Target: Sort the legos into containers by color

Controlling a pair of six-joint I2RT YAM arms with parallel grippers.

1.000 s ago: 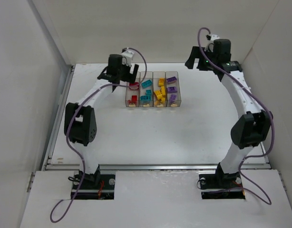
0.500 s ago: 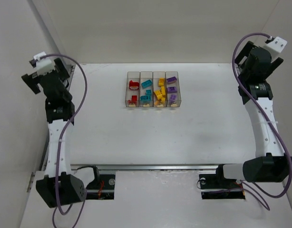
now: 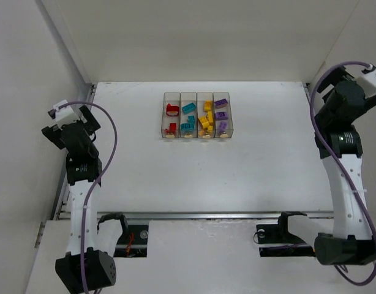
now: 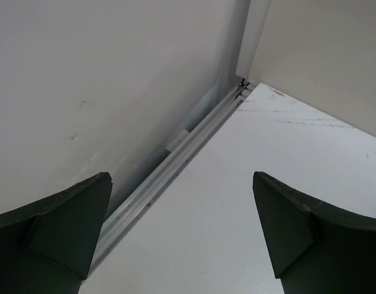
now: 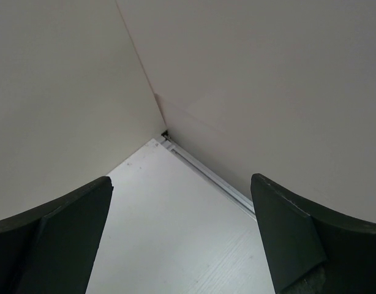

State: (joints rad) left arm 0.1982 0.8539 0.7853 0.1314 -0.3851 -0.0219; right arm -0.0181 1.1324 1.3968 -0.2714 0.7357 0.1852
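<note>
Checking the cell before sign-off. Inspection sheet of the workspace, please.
Surface: white table, bare around the bins.
Job's things: containers in a row, far centre. Red legos leftmost, then teal legos, yellow legos, purple legos. No loose brick seen.
Clutter: nothing seen.
Grippers: left gripper open, empty, by the left wall. Right gripper open, empty, by the right wall.
Cables: left purple cable and right purple cable loop along their arms, away from the bins.
Surroundings: white enclosure walls; metal rail at the table edge.

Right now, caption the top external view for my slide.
Legos sorted by colour in four containers; left arm and right arm off to the sides.
</note>
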